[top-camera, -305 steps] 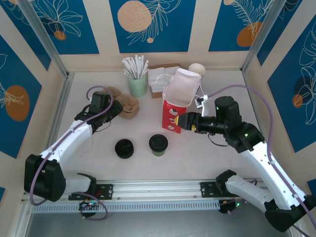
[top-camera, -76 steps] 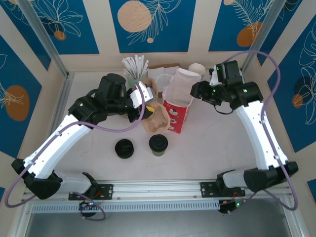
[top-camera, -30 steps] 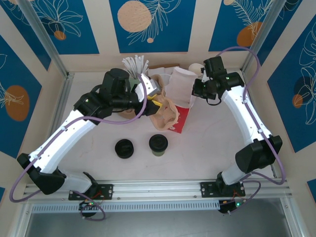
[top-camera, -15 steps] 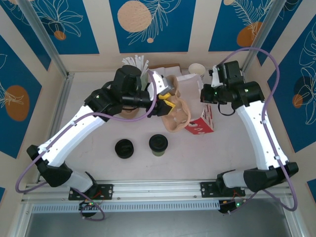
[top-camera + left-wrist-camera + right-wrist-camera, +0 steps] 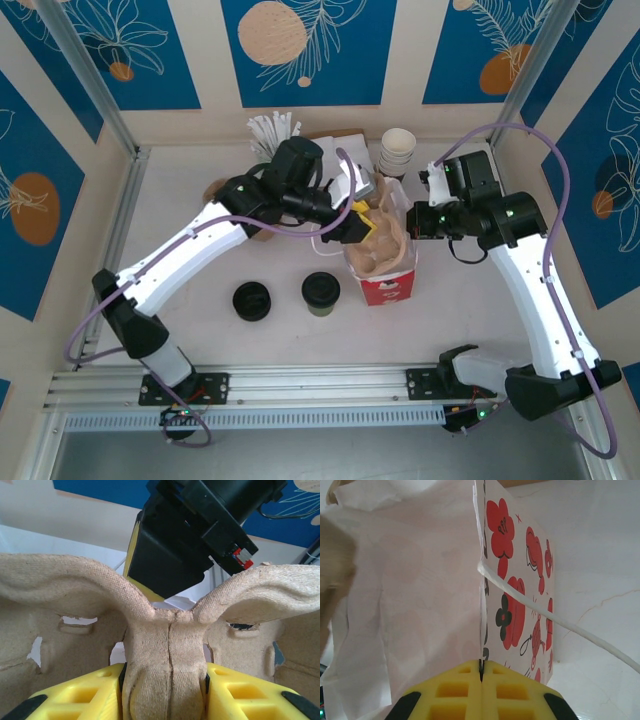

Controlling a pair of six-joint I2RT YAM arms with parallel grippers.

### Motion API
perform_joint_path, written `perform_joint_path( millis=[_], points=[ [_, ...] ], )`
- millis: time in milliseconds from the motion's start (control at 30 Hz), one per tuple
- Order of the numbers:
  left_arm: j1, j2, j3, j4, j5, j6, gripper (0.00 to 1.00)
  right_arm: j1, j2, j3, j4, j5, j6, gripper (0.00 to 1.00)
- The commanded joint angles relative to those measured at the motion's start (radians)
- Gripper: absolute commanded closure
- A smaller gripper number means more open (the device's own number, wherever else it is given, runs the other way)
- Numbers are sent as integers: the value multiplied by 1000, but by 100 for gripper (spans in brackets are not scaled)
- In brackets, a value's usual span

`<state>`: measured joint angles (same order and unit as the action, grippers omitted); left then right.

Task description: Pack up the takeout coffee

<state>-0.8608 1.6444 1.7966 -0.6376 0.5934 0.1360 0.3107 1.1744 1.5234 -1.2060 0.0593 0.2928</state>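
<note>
- Left gripper (image 5: 165, 692) is pinching the fibrous centre ridge of the molded pulp carrier (image 5: 70, 585).
- Right gripper (image 5: 481, 677) is clamping, fingers pressed together, the thin wall of the red-flowered paper bag (image 5: 520, 600).
- Takeout coffee (image 5: 321, 292), round black lid, is standing on the table (image 5: 200, 330) just beside the bag.

Cup carrier (image 5: 383, 245) sits in the mouth of the paper bag (image 5: 388, 290), between the left claw (image 5: 358, 222), clamped on its centre handle, and the right claw (image 5: 415, 222), pinching the bag's wall. Takeout coffee (image 5: 321, 293) stands on the tabletop (image 5: 200, 330) before the left claw, with the loose lid (image 5: 251, 300) to its left. Stacked cups (image 5: 397, 150) stand behind the right claw.
</note>
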Motion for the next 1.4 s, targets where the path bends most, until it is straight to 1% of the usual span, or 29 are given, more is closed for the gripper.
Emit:
perform_joint_path(
  millis=[0,167,633,1167,1367],
  points=[
    [-20,25,54,-29,90,0,60,17,-26,-12,4,-26,-31,100],
    [-21,56,67,-51,110,1,60,25,-26,-9,3,-26,-40,100],
    [-20,104,65,-120,70,40,61,30,-38,0,-16,-19,-47,100],
    [-19,177,99,-169,-29,111,61,31,-45,-19,-58,-97,-42,100],
    [-19,205,97,-171,-43,120,62,30,-57,-40,-56,-141,-16,100]
  ],
)
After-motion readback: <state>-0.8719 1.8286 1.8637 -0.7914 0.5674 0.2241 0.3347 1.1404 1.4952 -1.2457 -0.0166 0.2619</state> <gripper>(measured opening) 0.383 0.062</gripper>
